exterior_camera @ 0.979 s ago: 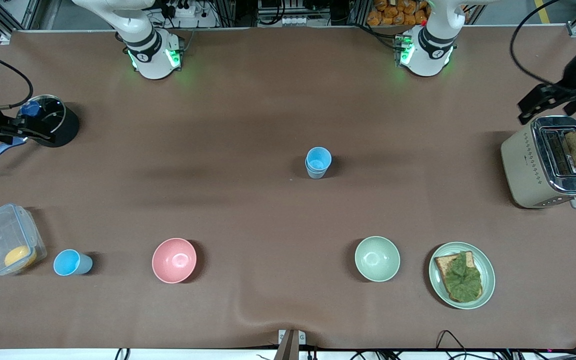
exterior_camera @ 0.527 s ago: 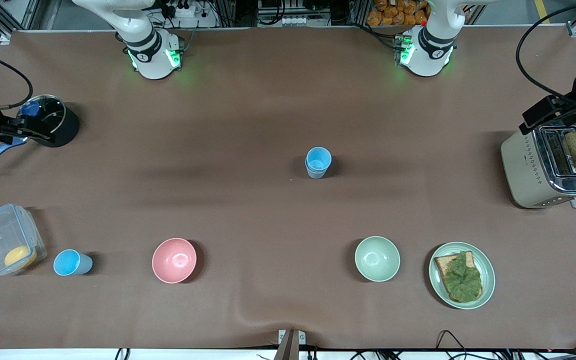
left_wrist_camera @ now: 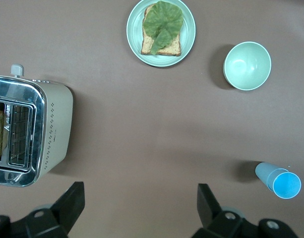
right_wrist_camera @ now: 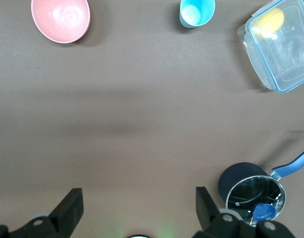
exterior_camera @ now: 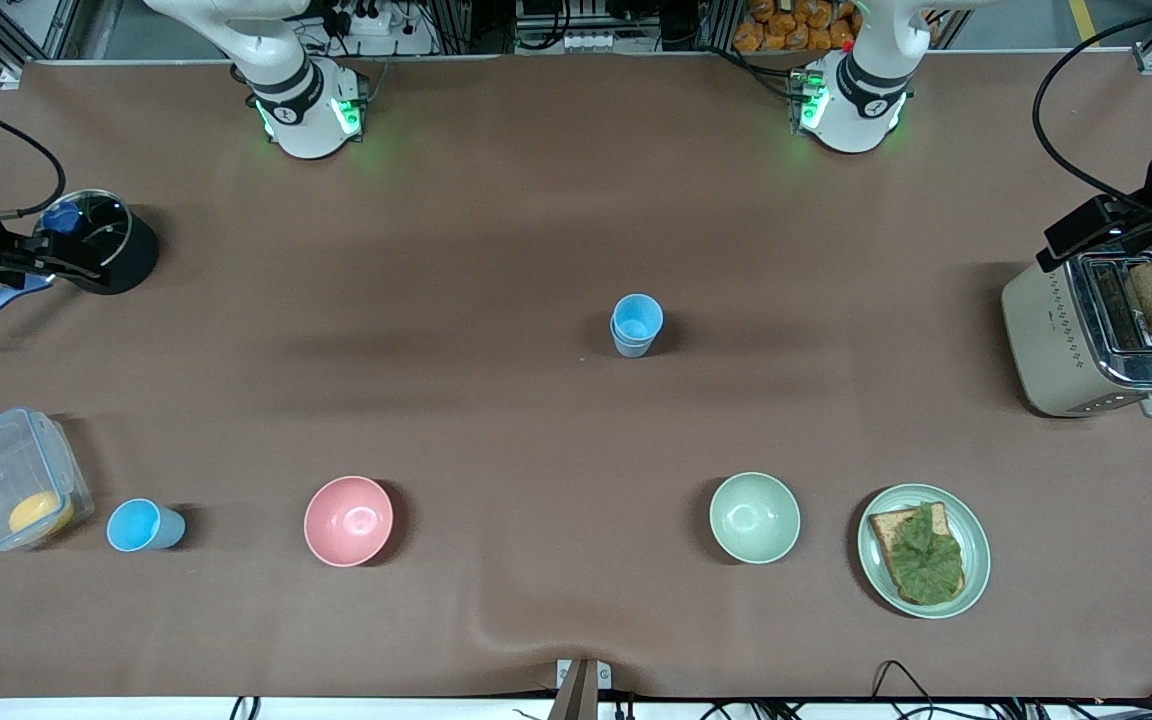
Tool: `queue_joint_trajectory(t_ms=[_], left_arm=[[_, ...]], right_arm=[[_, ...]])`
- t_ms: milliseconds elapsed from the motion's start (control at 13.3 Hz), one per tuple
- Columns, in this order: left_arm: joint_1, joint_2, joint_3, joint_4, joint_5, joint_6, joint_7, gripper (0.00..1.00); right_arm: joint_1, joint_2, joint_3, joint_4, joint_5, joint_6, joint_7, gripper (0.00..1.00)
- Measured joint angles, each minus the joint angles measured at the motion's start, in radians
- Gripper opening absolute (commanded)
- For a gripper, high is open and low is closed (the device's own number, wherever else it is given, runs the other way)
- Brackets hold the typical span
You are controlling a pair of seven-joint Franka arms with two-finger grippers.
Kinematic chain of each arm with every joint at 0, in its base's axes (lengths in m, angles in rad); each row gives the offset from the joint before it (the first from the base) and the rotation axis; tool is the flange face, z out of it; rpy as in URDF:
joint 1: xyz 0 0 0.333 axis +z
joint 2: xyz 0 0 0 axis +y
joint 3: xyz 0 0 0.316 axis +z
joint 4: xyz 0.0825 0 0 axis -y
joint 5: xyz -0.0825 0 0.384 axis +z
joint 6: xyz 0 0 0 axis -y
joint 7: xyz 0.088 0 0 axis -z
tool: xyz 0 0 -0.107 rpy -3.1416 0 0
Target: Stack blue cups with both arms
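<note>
1. Up high, the left pincer hangs over the toaster at the left arm's end of the counter; its wrist view shows both fingers spread wide, holding nothing.
2. The right pincer hangs over the dark pot at the right arm's end, fingers likewise wide apart and empty.
3. Two blue cups stand nested mid-counter; a third blue cup sits nearer the front camera, between the clear box and the pink bowl.
4. Since a second ago the left pincer has drawn in over the toaster; cups unmoved.
5. Both arms are cut off at the front view's edges.
</note>
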Motion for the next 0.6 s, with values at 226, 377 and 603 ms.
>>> queue_joint_trajectory(t_ms=[226, 377, 603], left_arm=[[-0.001, 0.000, 0.000, 0.000, 0.000, 0.000, 0.000, 1.00], [-0.004, 0.000, -0.002, 0.000, 0.000, -0.001, -0.001, 1.00], [-0.007, 0.000, -0.003, 0.000, 0.000, -0.001, -0.004, 1.00]], right_arm=[[0.000, 0.000, 0.000, 0.000, 0.000, 0.000, 0.000, 1.00], [0.000, 0.000, 0.000, 0.000, 0.000, 0.000, 0.000, 1.00], [0.000, 0.000, 0.000, 0.000, 0.000, 0.000, 0.000, 1.00]])
